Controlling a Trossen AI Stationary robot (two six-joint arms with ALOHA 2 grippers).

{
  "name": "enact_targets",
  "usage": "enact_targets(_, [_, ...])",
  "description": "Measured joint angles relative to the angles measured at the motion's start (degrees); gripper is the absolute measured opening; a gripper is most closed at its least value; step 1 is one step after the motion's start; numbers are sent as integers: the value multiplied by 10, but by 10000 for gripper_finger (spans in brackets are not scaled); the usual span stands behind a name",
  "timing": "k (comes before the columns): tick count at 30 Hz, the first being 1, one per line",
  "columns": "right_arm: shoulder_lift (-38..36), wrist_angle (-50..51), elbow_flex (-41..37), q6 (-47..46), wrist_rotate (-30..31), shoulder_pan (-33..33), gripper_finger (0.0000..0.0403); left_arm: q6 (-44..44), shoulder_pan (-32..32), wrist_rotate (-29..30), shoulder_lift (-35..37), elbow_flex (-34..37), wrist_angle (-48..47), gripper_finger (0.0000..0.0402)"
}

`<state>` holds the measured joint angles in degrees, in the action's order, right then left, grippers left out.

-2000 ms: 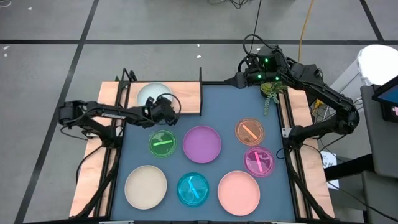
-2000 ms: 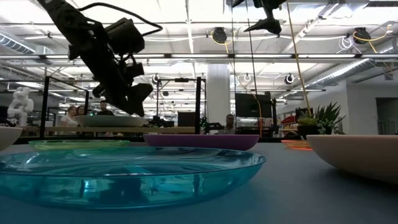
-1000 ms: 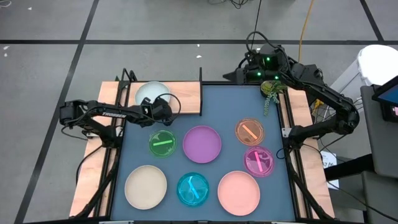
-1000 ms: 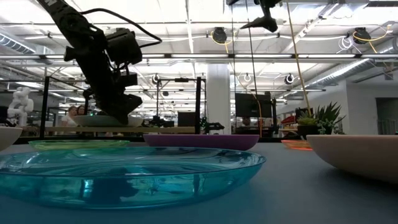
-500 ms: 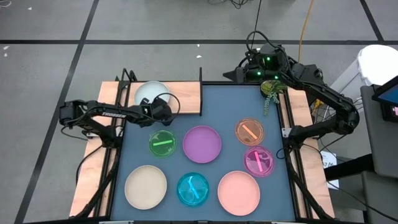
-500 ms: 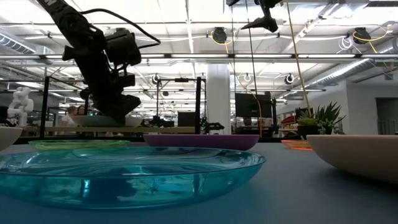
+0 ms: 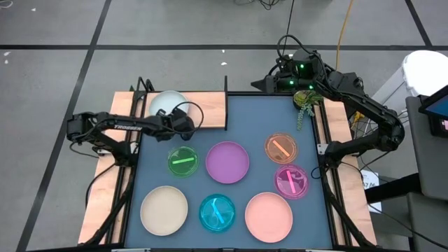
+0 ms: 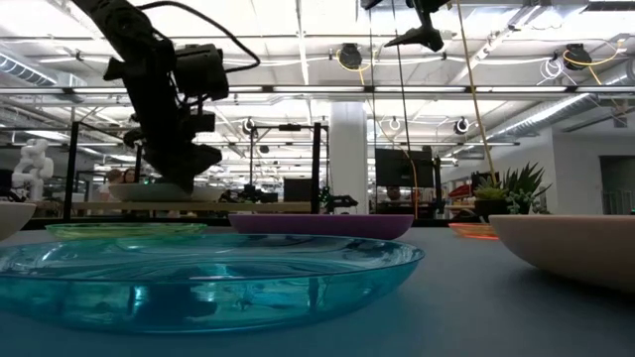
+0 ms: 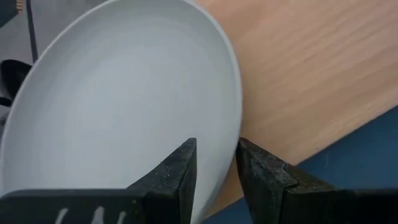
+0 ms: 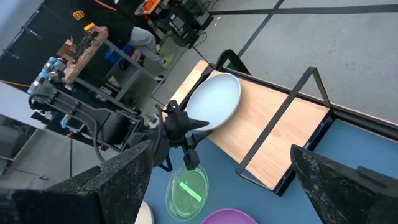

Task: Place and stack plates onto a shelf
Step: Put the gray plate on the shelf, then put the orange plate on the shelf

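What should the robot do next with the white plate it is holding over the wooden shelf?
Probably open the left gripper and let go. It is pinching the rim of the pale blue-white round plastic plate, which already seems to sit on the light wooden shelf board. Seven other plates wait on the table; the right gripper is parked, open.

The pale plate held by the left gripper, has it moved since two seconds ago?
Yes. The pale blue-white plate has shifted left along the shelf, away from its right-hand black upright.
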<state>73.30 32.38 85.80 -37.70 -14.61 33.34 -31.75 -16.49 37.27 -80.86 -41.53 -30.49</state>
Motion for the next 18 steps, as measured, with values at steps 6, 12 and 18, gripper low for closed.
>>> enact_targets(6, [0,0,0,-23,-1,-1,357,-38,2,2,0,-28,-56,118])
enact_targets(12, [0,0,0,-32,-2,-1,357,-64,6,-17,0,-31,-71,118])
enact_targets(18, [0,0,0,-46,-4,-1,357,-76,5,-33,0,-31,-66,118])
